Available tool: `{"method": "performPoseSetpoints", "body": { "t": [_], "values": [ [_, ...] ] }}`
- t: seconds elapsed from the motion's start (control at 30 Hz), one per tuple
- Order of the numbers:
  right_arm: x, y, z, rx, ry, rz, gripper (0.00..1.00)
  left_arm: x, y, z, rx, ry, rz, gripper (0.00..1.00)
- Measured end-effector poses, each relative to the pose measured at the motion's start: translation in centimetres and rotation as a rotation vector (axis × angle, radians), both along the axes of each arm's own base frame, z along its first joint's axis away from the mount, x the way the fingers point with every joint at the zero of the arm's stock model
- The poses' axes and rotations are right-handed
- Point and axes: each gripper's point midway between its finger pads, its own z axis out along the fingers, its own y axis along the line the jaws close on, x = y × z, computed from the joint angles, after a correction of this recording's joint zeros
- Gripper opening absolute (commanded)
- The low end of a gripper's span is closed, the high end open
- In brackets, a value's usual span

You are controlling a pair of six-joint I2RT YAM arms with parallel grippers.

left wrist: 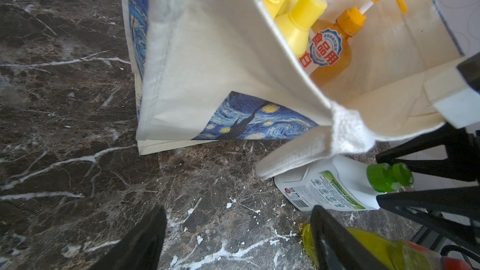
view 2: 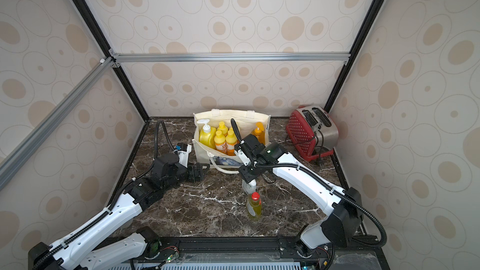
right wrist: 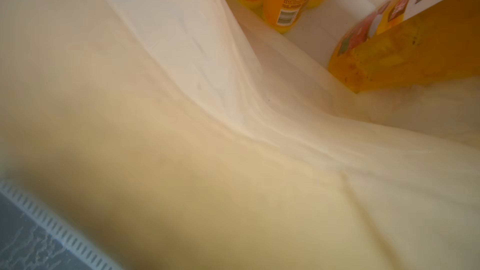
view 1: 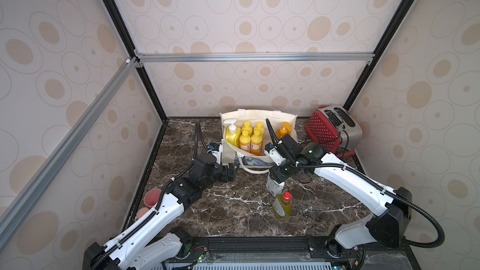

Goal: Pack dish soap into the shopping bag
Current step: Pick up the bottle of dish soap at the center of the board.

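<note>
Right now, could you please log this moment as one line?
bag: six bottles in | table: white bottle, yellow-green bottle | left end effector: open, empty | right end effector: around white bottle's cap

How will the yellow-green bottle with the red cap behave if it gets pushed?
Probably tippy: the yellow-green bottle stands upright, tall over a small base. The marble table looks smooth, so a low push may slide it instead. Liquid shows through it, so likely hefty for its size.

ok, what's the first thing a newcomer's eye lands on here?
The starry-night canvas tote at the back, packed with yellow and orange soap bottles. Then the red toaster in the back right corner, and two bottles out front: white green-capped bottle under the right gripper, yellow-green red-capped bottle near it.
</note>
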Motion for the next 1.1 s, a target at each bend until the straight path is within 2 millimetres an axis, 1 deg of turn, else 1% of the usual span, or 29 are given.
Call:
{"method": "performPoseSetpoints", "body": {
  "t": [0.13,0.2,0.3,0.4,0.47,0.7,0.83,0.9,0.97,1.1],
  "values": [
    [0.1,-0.1,0.0,-0.006,-0.005,-0.004,0.40,0.1,-0.1,-0.3,0.007,0.006,-0.001,0.86],
    [0.0,-0.1,0.0,-0.009,-0.006,-0.003,0.37,0.1,-0.1,-0.4,0.010,0.008,-0.003,0.86],
    [-0.2,0.0,0.0,-0.013,-0.006,0.005,0.38,0.1,-0.1,-0.4,0.012,0.008,-0.005,0.86],
    [-0.4,0.1,-0.1,-0.018,-0.004,0.013,0.44,0.1,-0.1,-0.3,0.012,0.007,-0.005,0.86],
    [-0.5,0.0,-0.1,-0.024,-0.002,0.015,0.44,0.1,-0.2,-0.3,0.011,0.007,-0.007,0.86],
    [-0.6,0.2,-0.1,-0.035,0.005,0.023,0.23,0.1,-0.2,-0.3,0.012,0.007,-0.012,0.86],
    [-1.2,1.1,0.2,-0.033,0.030,0.054,0.17,0.0,-0.3,-0.3,0.009,0.009,-0.017,0.86],
    [-1.6,1.7,0.9,-0.019,0.038,0.074,0.16,0.0,-0.4,-0.1,0.005,0.008,-0.021,0.86],
    [-1.8,2.4,2.2,0.010,0.034,0.095,0.15,-0.1,-0.4,0.2,0.001,0.006,-0.025,0.87],
    [-1.9,3.8,6.3,0.107,0.001,0.133,0.13,-0.2,-0.7,2.0,-0.028,-0.021,-0.039,0.88]
  ]
}}
